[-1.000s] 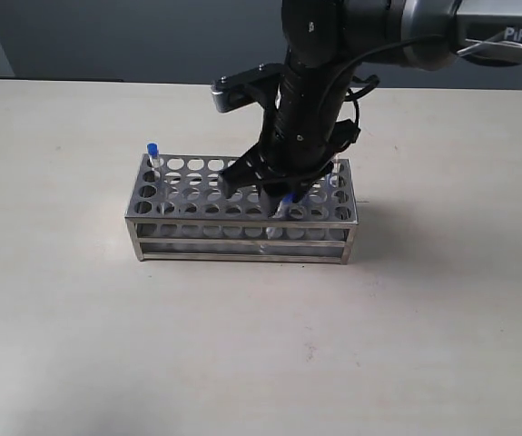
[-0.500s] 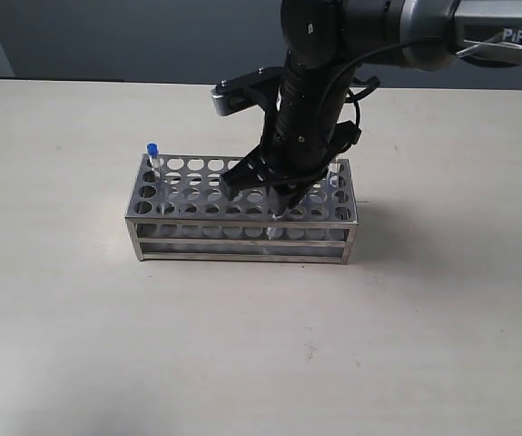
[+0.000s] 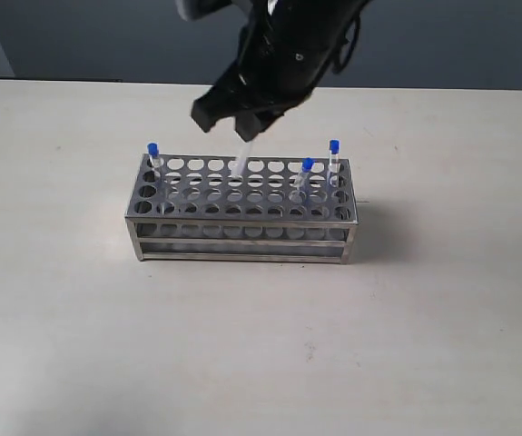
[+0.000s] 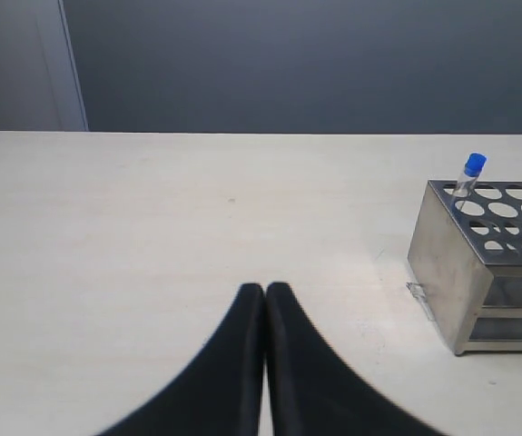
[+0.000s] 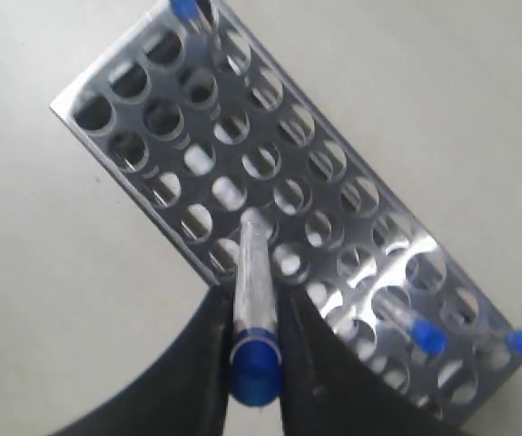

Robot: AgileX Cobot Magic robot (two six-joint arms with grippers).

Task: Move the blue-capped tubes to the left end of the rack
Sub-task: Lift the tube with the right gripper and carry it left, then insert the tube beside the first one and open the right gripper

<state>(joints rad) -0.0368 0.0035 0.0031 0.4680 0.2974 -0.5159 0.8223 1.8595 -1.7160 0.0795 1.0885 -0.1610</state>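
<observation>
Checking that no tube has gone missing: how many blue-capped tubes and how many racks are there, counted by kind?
Blue-capped tubes: 4 (3 standing in the rack, 1 held by the right gripper)
Rack: 1
Total: 5

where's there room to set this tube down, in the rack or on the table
Free: holes in the rack between the left-corner tube and the two right-end tubes, and the bare table in front of the rack. Crowded: the rack's right end, and above its middle, where the right gripper grips the fourth tube.
</observation>
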